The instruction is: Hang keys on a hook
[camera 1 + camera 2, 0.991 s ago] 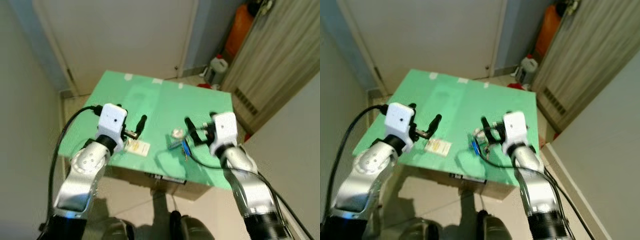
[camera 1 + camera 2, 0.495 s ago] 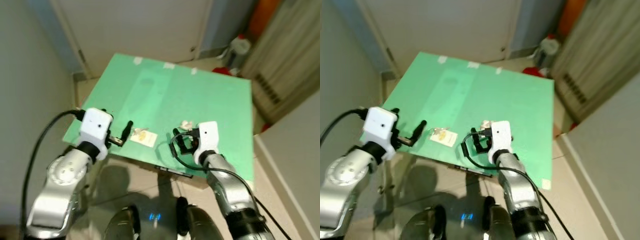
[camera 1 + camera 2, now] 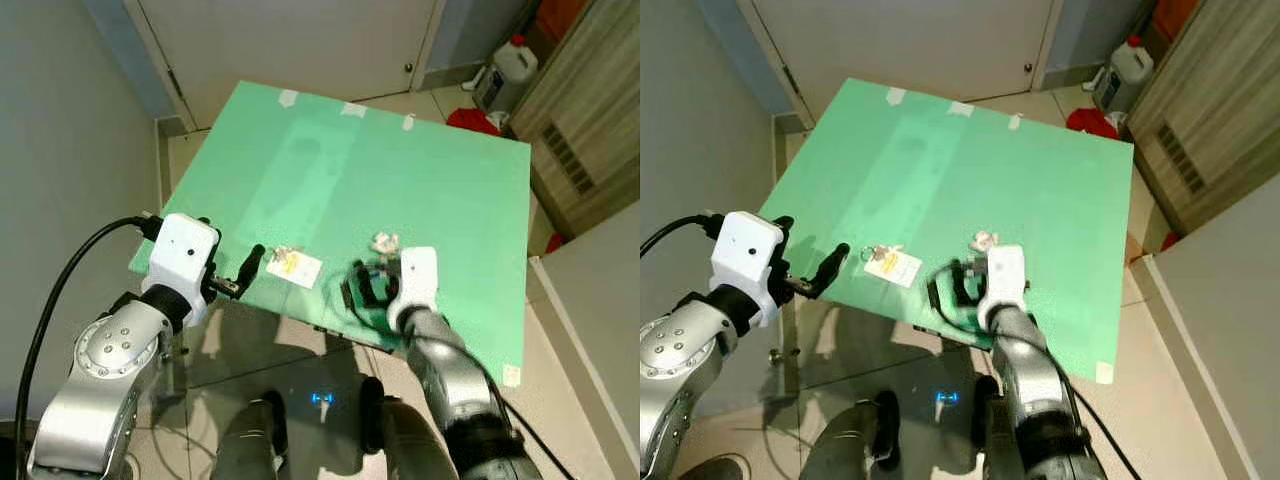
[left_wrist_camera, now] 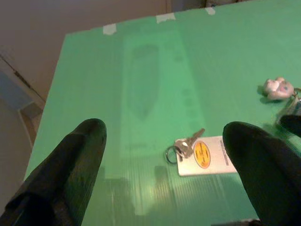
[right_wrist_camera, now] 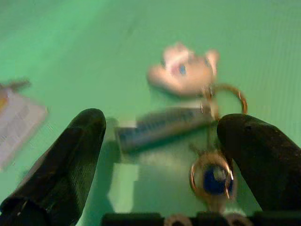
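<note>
Nearest me, my right gripper (image 3: 945, 290) sits low over the near edge of the green table (image 3: 420, 170), fingers spread wide and holding nothing. Through the right wrist view, which is blurred, a keychain bunch (image 5: 188, 113) lies on the surface between those open fingers: a pale figurine charm (image 5: 181, 70), a bluish bar-shaped fob (image 5: 160, 125), a gold ring and a round blue-centred charm (image 5: 211, 176). I can't tell whether the fingertips touch the table.

My left gripper (image 3: 245, 275) hovers just off the table's near-left edge, its fingers also apart and empty. The left wrist view looks straight between them at a second set of keys (image 4: 186, 146) on a ring joined to a white tag (image 4: 207, 155) with a yellow-orange sticker, lying flat on the table near that edge, a little beyond the fingertips.

Farther off, the rest of the tabletop runs back to strips of white tape at the far edge, then a pale door (image 3: 300, 40), a white jug (image 3: 505, 70) on the floor and a slatted wooden panel (image 3: 580, 130) on my right.

As I read it, the task has barely begun: both sets rest on the table, neither is gripped, and I see no hook. Left to do: close on a set, lift, find the hook, hang it.
</note>
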Available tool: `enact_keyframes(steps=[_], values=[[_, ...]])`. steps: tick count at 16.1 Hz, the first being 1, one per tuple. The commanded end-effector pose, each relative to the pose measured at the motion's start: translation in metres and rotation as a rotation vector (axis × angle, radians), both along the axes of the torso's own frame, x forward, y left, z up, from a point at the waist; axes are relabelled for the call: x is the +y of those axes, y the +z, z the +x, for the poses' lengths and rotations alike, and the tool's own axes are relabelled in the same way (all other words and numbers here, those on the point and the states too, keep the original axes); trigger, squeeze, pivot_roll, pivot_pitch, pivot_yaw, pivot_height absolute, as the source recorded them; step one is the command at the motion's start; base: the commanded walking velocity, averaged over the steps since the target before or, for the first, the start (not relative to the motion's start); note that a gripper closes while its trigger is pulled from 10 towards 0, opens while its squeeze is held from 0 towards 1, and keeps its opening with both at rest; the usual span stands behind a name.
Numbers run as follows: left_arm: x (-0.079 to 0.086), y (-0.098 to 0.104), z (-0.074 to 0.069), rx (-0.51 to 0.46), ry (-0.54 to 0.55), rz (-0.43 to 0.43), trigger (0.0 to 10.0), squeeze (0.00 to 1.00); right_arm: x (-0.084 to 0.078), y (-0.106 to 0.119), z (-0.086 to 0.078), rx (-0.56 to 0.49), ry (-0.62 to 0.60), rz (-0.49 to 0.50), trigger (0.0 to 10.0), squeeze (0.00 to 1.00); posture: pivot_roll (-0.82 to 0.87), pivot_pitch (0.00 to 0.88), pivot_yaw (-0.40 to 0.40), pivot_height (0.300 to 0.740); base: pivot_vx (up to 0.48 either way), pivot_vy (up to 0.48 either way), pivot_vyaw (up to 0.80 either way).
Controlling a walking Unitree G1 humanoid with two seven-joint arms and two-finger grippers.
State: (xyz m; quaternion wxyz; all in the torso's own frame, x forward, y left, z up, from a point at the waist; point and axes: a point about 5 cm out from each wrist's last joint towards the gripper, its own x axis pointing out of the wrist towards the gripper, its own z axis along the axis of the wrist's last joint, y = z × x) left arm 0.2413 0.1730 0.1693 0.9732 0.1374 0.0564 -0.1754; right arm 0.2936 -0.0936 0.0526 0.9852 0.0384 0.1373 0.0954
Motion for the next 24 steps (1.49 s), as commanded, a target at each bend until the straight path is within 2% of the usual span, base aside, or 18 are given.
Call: enact_keyframes(steps=[1,4,9,15,19,21,22,24], values=[[0.0,0.001,-0.003,0.006,-0.005,-0.002,10.0,0.0,0.002,-0.001,-0.004,-0.014,0.002,-0.024,10.0,0.0,0.15,0.351,0.022,0.74,0.0,0.0,0.0],[-0.004,-0.001,-0.004,0.017,-0.016,-0.007,10.0,0.0,0.0,-0.006,-0.007,0.019,-0.02,-0.013,10.0,0.0,0.13,0.35,0.021,0.74,0.0,0.0,0.0],[-0.004,0.001,-0.003,0.019,-0.02,0.001,10.0,0.0,0.005,-0.004,-0.005,0.014,-0.008,-0.012,10.0,0.0,0.14,0.339,0.021,0.74,0.0,0.0,0.0],[-0.003,0.001,-0.004,0.028,-0.023,-0.001,10.0,0.0,0.015,-0.009,-0.008,0.107,-0.029,0.109,10.0,0.0,0.15,0.327,0.025,0.74,0.0,0.0,0.0],[-0.005,0.0,-0.003,0.026,-0.028,-0.003,10.0,0.0,0.023,-0.006,-0.009,0.098,0.007,0.115,10.0,0.0,0.14,0.325,0.023,0.74,0.0,0.0,0.0],[-0.007,0.001,-0.003,0.027,-0.031,-0.005,10.0,0.0,0.025,-0.003,-0.01,0.079,0.03,0.108,10.0,0.0,0.14,0.324,0.024,0.74,0.0,0.0,0.0],[-0.007,0.0,-0.003,0.027,-0.035,-0.006,10.0,0.0,0.02,-0.005,-0.012,0.075,0.043,0.05,10.0,0.0,0.14,0.322,0.023,0.74,0.0,0.0,0.0],[-0.008,0.0,-0.003,0.028,-0.038,-0.008,10.0,0.0,0.013,-0.009,-0.014,0.073,0.044,-0.001,10.0,0.0,0.13,0.321,0.025,0.74,0.0,0.0,0.0]])
